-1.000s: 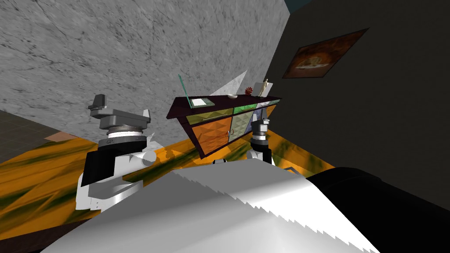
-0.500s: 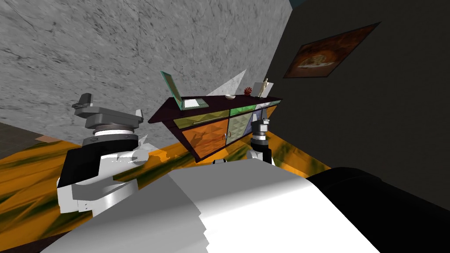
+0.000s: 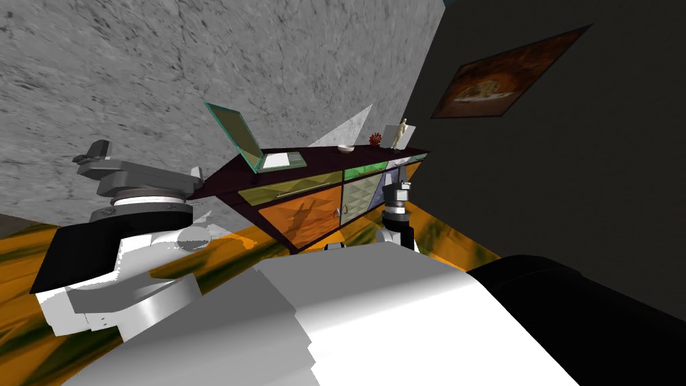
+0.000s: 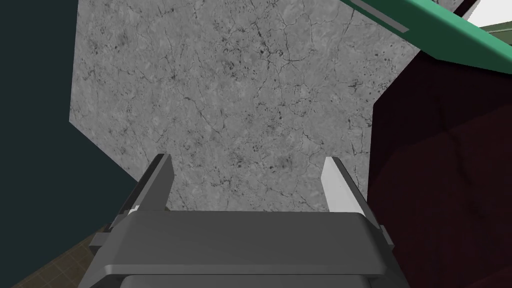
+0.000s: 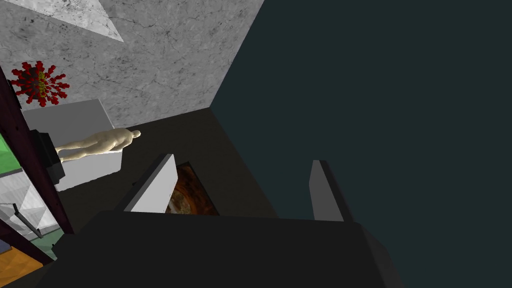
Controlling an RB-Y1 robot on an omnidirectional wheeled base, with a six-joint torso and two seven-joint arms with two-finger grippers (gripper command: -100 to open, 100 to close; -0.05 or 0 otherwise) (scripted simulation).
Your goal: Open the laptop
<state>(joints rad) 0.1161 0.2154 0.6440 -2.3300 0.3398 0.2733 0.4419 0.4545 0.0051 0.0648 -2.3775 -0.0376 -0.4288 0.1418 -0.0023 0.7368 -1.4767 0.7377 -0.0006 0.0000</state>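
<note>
One open laptop; left gripper and right gripper both spread.
</note>
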